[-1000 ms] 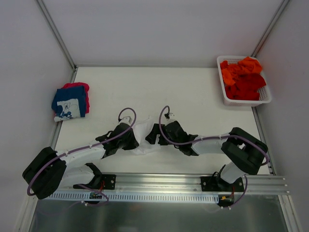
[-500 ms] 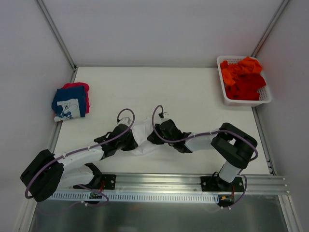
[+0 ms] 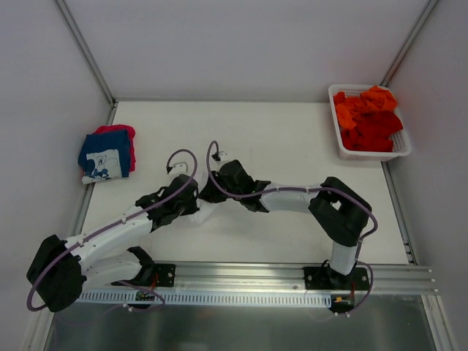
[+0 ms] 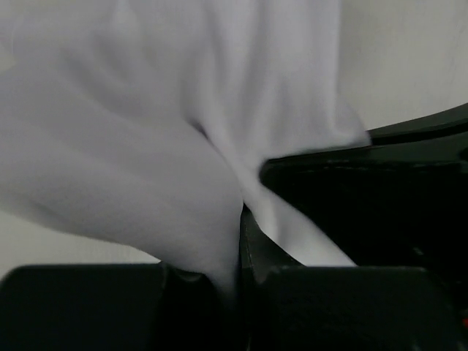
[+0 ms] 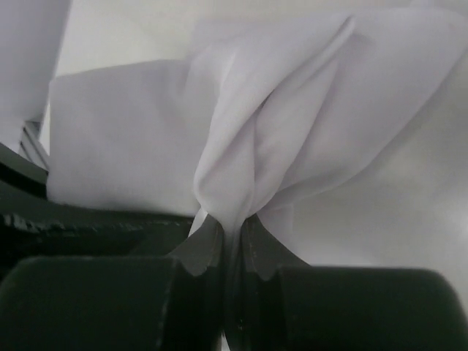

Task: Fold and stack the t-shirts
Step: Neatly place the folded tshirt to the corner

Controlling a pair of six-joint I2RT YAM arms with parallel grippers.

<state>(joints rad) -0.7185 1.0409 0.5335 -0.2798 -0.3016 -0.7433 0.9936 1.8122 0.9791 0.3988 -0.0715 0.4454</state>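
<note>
A plain white t-shirt [image 3: 200, 213] lies bunched on the table between my two grippers, mostly hidden under them. In the left wrist view, my left gripper [image 4: 238, 245] is shut on a fold of the white t-shirt [image 4: 146, 146]. My right gripper [image 5: 232, 232] is shut on a gathered pleat of the same t-shirt [image 5: 256, 131]. From above, the left gripper [image 3: 190, 196] and right gripper [image 3: 209, 193] sit close together, left of the table's middle. A navy t-shirt with white print [image 3: 105, 154] lies folded on a pink-red one [image 3: 121, 131] at the far left.
A white lattice basket [image 3: 371, 152] at the back right holds crumpled orange and red t-shirts [image 3: 369, 117]. Metal frame posts and grey walls border the table on the left, right and back. A rail [image 3: 241, 274] with the arm bases runs along the near edge.
The right gripper has shut on the white t-shirt. Both grippers have moved left and a little farther back, drawing the shirt with them.
</note>
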